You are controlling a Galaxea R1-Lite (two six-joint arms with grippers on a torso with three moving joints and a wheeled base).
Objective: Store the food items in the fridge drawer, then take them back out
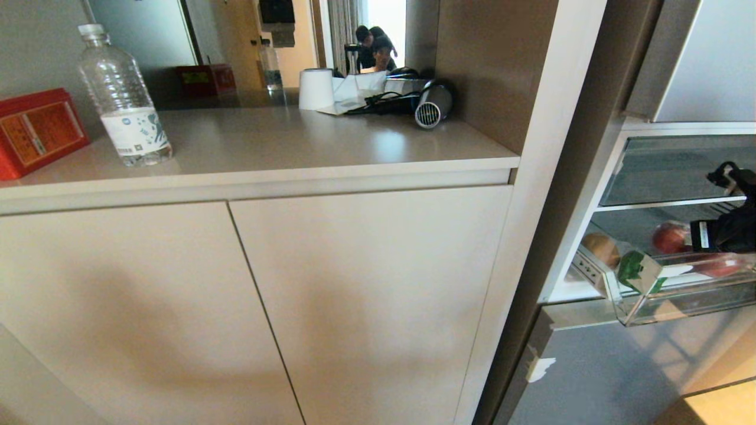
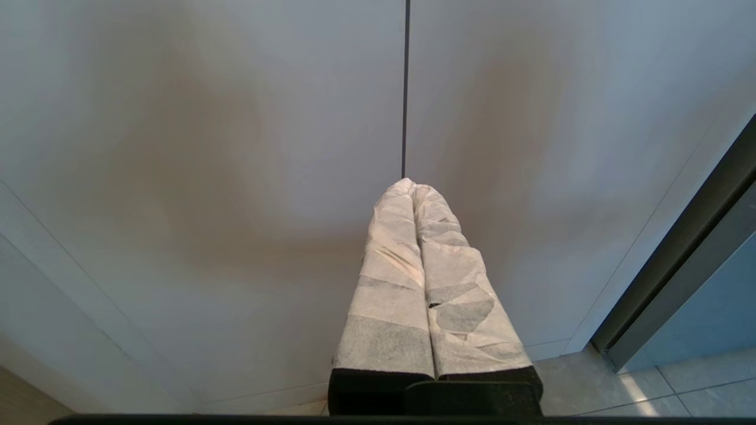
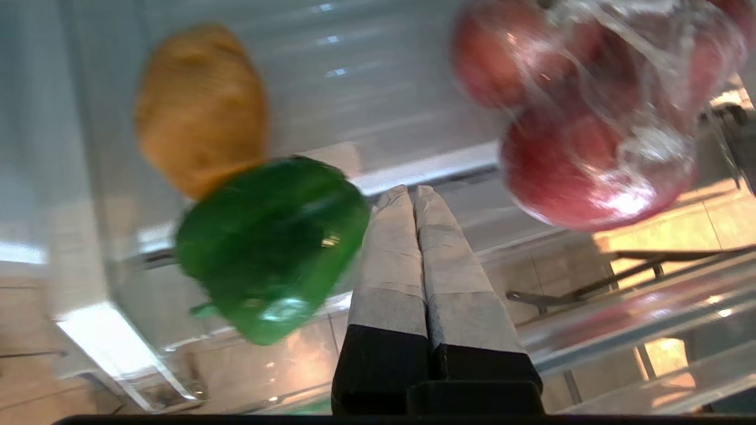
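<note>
The clear fridge drawer (image 1: 691, 298) stands pulled out of the fridge at the right. Inside it lie the tan potato (image 1: 601, 248) and the dark-green bell pepper (image 1: 631, 265). In the right wrist view the pepper (image 3: 271, 248) lies beside the potato (image 3: 201, 106) in a corner of the drawer (image 3: 127, 348). My right gripper (image 3: 411, 192) is shut with nothing in it, inside the drawer next to the pepper. My right arm (image 1: 729, 227) reaches in from the right edge. My left gripper (image 2: 411, 184) is shut and empty, parked facing the cabinet doors.
Red apples in clear wrap (image 3: 590, 118) lie in the drawer on the gripper's other side. A glass shelf (image 1: 679, 168) sits just above the drawer. On the counter stand a water bottle (image 1: 121, 97), a red box (image 1: 35, 130) and a hair dryer (image 1: 431, 106).
</note>
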